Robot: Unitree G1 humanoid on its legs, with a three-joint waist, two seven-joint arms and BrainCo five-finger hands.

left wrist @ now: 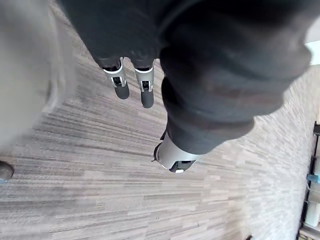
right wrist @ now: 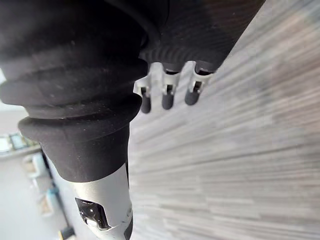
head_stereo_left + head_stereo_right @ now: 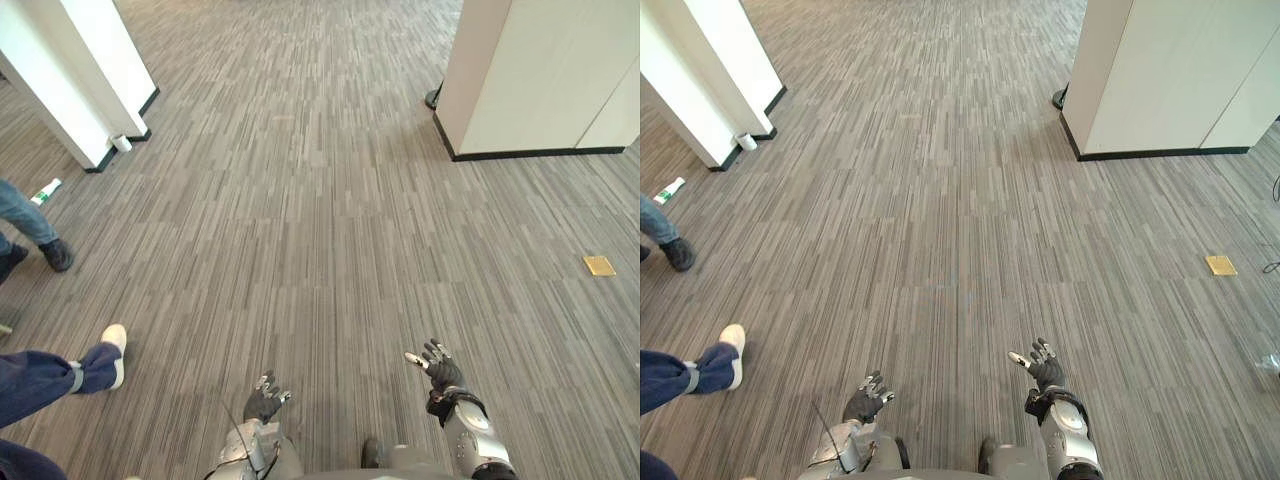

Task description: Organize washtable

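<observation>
Washtable: whereabouts can't tell; grey striped carpet floor (image 3: 320, 200) ahead. L hand (image 3: 265, 398), R hand (image 3: 437, 365) both relaxed-open, empty. Risk: walking fwd could clip person's white shoe (image 3: 115, 345) near left.

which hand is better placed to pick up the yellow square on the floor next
Right, likely. The right hand is open, empty and on the side of the yellow square, which lies ahead to its right. The left hand is open too, but farther across.
</observation>
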